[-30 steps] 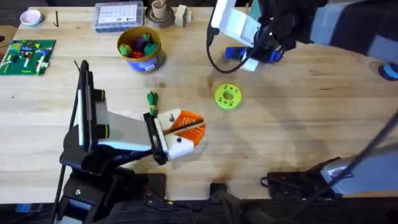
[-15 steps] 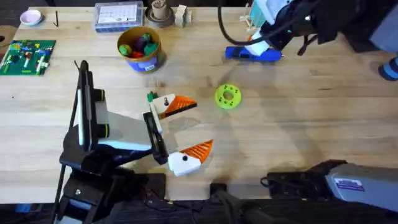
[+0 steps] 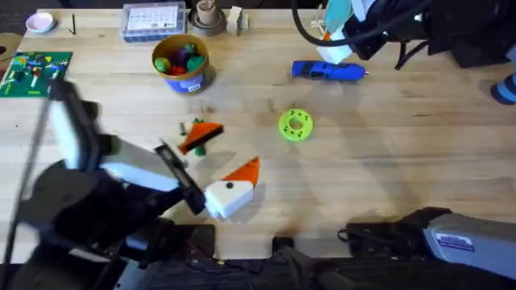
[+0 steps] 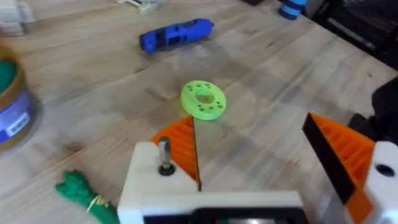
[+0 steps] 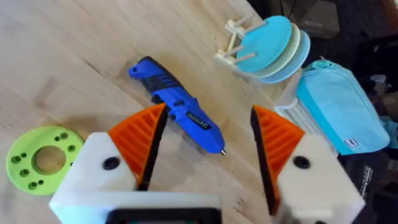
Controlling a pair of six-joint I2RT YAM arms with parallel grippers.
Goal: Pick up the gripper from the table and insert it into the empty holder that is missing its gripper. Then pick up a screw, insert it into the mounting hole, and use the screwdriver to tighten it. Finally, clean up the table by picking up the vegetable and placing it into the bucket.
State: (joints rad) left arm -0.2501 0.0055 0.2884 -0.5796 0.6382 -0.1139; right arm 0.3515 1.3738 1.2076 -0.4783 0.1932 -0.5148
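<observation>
I am reaching my left gripper [image 3: 218, 165] up from lower left, fingers spread, beside one vegetable [image 3: 197, 129]; one screwdriver [image 3: 328, 71] is lying upper right.

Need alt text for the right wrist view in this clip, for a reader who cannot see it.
The right gripper, open, with white fingers and orange ribbed pads, hangs over the blue screwdriver lying on the wooden table. A bright green disc with holes lies to one side, and a light blue pouch beyond.
</observation>
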